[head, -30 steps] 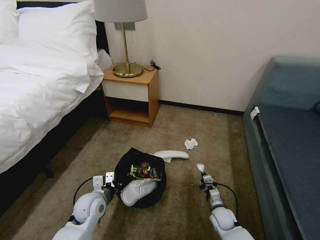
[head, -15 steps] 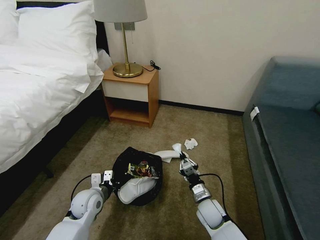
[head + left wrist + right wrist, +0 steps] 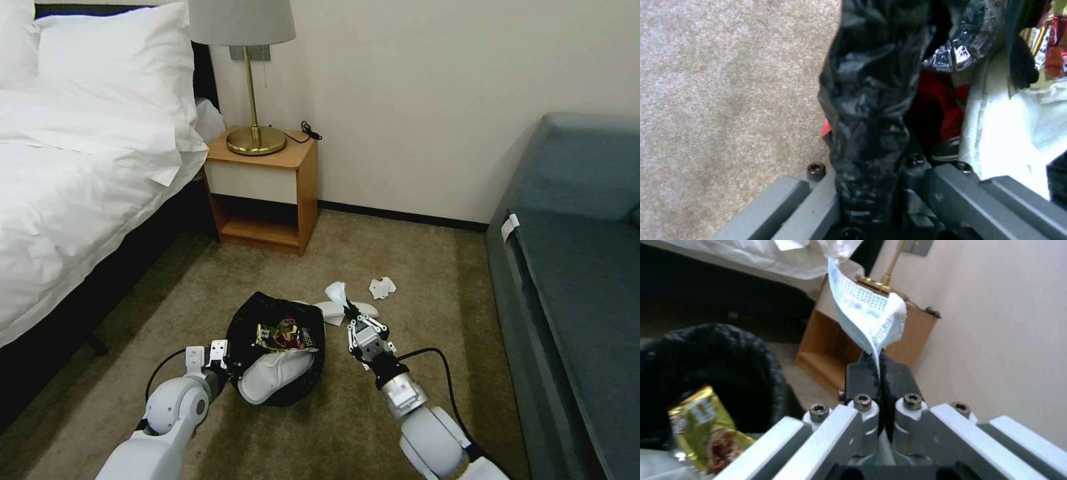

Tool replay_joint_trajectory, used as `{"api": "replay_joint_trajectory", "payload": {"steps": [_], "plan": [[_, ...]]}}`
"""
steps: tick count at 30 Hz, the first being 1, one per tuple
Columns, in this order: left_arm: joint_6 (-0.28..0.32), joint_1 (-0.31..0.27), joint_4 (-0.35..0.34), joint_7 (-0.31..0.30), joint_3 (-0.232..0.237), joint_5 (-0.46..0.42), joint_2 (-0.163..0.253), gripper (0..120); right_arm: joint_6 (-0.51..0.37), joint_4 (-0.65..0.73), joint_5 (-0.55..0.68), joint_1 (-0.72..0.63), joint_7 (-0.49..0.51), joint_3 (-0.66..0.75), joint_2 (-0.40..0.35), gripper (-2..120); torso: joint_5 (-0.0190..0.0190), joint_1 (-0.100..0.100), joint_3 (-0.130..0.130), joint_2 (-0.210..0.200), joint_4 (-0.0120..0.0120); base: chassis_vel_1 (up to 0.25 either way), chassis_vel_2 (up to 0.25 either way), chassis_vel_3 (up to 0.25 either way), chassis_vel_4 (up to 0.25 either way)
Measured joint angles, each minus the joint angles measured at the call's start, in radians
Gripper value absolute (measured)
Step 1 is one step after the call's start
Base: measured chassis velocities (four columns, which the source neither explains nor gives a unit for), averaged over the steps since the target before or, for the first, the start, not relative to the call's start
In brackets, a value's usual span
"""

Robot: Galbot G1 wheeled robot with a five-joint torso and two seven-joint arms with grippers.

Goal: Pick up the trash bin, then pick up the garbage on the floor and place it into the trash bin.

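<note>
Head view: your bin [image 3: 277, 357] sits tilted on the carpet [image 3: 347, 427], its rim pinched tight by the left gripper [image 3: 223, 363]. A slipper [image 3: 273, 379] and a gold wrapper [image 3: 283, 337] lie in its mouth. Right gripper [image 3: 348, 313] hangs just beside the bin's right edge, clamped on a white tissue [image 3: 335, 292]. Second slipper [image 3: 343, 310] lies behind it, another tissue [image 3: 382, 287] farther out. Open carpet runs between bed [image 3: 67, 200] and sofa [image 3: 573, 280].

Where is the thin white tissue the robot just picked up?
The thin white tissue is pinched in the right gripper, held above the carpet just right of the black-lined trash bin and in front of the white slipper on the floor.
</note>
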Motion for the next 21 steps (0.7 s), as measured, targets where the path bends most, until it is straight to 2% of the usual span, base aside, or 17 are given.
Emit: {"api": "replay_joint_trajectory", "payload": {"steps": [11,21], "plan": [[0.0,0.008,0.001,0.031,0.002,0.027,-0.003,0,-0.044,0.009,0.059,0.069,0.011,-0.114,-0.054,0,-0.0001,0.0,0.0,0.0,0.0002,0.0,0.0,0.0,0.0],[0.0,0.002,0.01,0.035,0.015,0.029,-0.006,0,-0.075,0.0,0.074,0.153,0.017,-0.21,-0.039,0,-0.0003,0.0,0.0,0.0,0.0002,0.0,0.0,0.0,0.0]]}}
